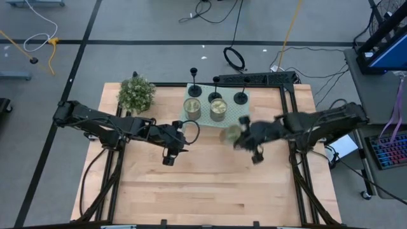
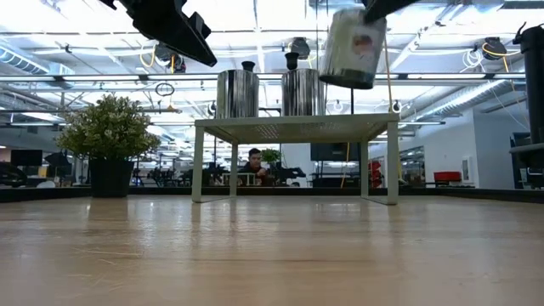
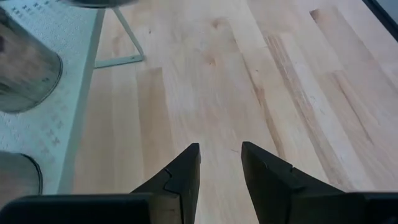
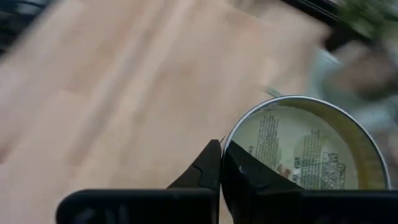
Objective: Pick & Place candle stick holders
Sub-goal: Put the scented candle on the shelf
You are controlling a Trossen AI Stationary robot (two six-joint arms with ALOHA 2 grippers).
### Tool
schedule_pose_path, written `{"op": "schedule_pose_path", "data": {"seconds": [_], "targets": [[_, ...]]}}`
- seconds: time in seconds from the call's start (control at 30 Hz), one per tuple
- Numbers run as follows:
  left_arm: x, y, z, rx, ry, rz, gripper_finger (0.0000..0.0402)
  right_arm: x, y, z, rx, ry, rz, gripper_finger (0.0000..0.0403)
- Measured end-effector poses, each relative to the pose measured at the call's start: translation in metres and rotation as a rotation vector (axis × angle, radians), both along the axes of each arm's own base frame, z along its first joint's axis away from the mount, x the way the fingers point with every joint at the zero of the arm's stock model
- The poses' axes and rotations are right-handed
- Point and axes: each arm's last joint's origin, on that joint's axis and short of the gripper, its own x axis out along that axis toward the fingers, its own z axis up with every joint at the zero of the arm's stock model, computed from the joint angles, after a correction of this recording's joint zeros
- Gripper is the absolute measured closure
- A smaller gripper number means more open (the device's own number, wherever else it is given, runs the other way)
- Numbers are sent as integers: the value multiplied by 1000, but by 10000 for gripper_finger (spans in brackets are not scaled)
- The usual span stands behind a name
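Over the middle of the light wooden plank table, nearest to the front edge: left gripper, fingers apart, holding nothing, hanging just before the stand. Beside it, to the right: right gripper, clamped on the rim of a squat greenish-gold cylindrical jar, held clear of the table in the low view; being moved in the task. Behind both: low pale-green perforated metal stand, with two more such jars on its front part. Farther back on the same stand, in a row: three matte-black candle stick holders, each with round disc base, thin upright stem and small knob, all upright, apart from one another, not yet taken. Probably light and stiff, but narrow at the top, so easy to tip; smooth stem perhaps slippery. Best to close on the stem low down, near the disc, then lift straight up, keeping off the jars in front. At the far left corner: small bushy green plant in a dark pot.
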Motion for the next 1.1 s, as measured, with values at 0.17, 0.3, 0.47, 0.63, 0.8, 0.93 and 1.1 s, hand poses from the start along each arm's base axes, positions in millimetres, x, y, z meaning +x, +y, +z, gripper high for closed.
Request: {"op": "schedule_pose_path", "data": {"seconds": [0.17,0.3,0.47,0.63,0.8,0.93,1.1], "targets": [[1,0,1,26,-13,-24,277,-12,-38,8,0,-8,-144,402],[1,0,1,35,-16,-33,277,-13,-61,3,29,48,-208,402],[1,0,1,36,-17,-34,277,-9,-76,-3,93,81,-195,402],[1,0,1,30,-17,-28,277,-9,-88,-6,57,100,-224,400],[0,0,1,21,-9,-19,277,-7,-94,-8,70,105,-226,383],[1,0,1,27,-12,-25,277,-5,-99,-9,58,100,-247,376],[0,0,0,24,-8,-22,277,-3,-104,-8,43,71,-258,375]]}}
